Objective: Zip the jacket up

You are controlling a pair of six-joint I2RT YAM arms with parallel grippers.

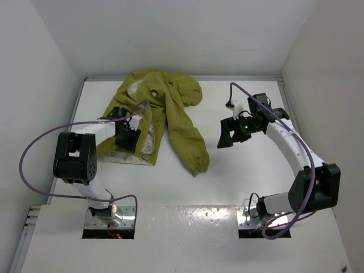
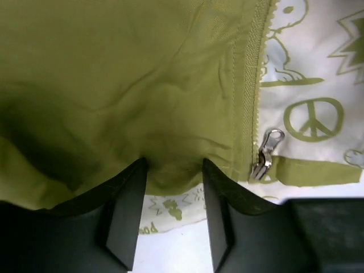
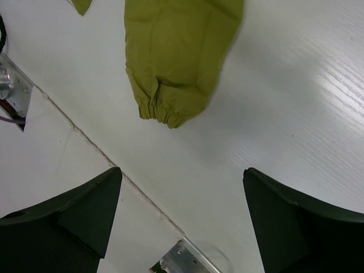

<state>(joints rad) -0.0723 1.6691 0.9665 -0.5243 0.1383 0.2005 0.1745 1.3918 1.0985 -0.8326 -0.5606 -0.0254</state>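
The olive-yellow jacket (image 1: 165, 108) lies unzipped at the back left of the table, with its cream printed lining (image 1: 147, 136) showing. My left gripper (image 1: 128, 139) is over the lower hem. In the left wrist view the jaws (image 2: 174, 165) stand partly open, with the tips at the olive hem (image 2: 170, 114). The silver zipper pull (image 2: 267, 152) lies just right of the right finger (image 2: 219, 216), at the foot of the zipper teeth (image 2: 252, 85). My right gripper (image 1: 230, 136) is wide open and empty (image 3: 182, 170) above bare table, near the sleeve cuff (image 3: 170, 111).
White walls close the table on the left, back and right. One sleeve (image 1: 190, 142) stretches toward the table's middle. Metal mounting plates (image 1: 111, 219) (image 1: 261, 219) sit at the arm bases, and a table seam (image 3: 114, 165) runs across the near side.
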